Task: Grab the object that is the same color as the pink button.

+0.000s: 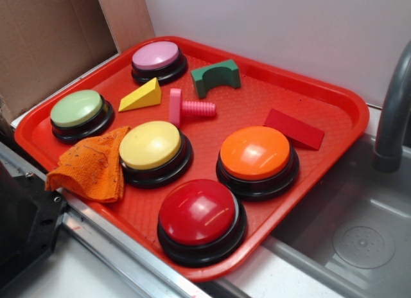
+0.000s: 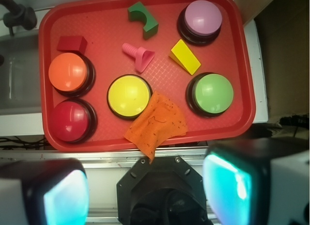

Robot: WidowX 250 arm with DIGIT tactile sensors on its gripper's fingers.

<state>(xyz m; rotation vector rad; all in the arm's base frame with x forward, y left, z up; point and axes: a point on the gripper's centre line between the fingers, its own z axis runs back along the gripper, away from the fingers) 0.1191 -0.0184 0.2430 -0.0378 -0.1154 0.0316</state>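
Wrist view shows your gripper (image 2: 145,196) spread high above the tray (image 2: 46,79); descend off-centre and you'll nudge the yellow wedge (image 2: 185,57) beside the bolt (image 2: 139,56).

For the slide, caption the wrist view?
Open gripper high above red tray; pink bolt lies untouched between green arch block and yellow button.

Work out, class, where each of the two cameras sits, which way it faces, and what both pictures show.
Exterior: beside the red tray, looking down at an angle across it from a corner; the robot's black bolted base shows at the left edge.
Wrist: on the arm, high above, looking almost straight down; the blurred fingers fill the bottom edge, spread apart.
Shared: the tray, pink bolt, pink button, orange cloth.
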